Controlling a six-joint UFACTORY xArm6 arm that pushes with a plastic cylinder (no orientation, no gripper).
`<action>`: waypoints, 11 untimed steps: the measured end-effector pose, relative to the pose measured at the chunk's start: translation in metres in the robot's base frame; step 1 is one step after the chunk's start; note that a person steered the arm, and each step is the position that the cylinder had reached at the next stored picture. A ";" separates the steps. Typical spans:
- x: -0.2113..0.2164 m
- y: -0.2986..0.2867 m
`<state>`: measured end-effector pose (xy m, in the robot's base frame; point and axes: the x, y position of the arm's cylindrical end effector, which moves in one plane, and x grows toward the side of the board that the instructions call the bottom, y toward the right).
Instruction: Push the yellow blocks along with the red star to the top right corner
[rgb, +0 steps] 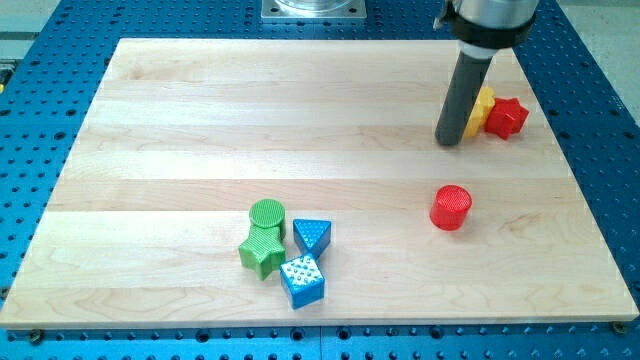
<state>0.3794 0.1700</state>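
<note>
A red star lies near the view's right edge of the wooden board, in its upper part. Yellow blocks sit right against the star's left side, partly hidden by my rod; their shapes cannot be made out. My tip rests on the board just left of and slightly below the yellow blocks, touching or nearly touching them.
A red cylinder stands below my tip. At the view's bottom middle sit a green cylinder, a green star, a blue triangle and a blue cube. Blue perforated table surrounds the board.
</note>
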 end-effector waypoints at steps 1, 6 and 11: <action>-0.024 0.005; -0.001 0.080; 0.013 0.021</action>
<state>0.3927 0.1910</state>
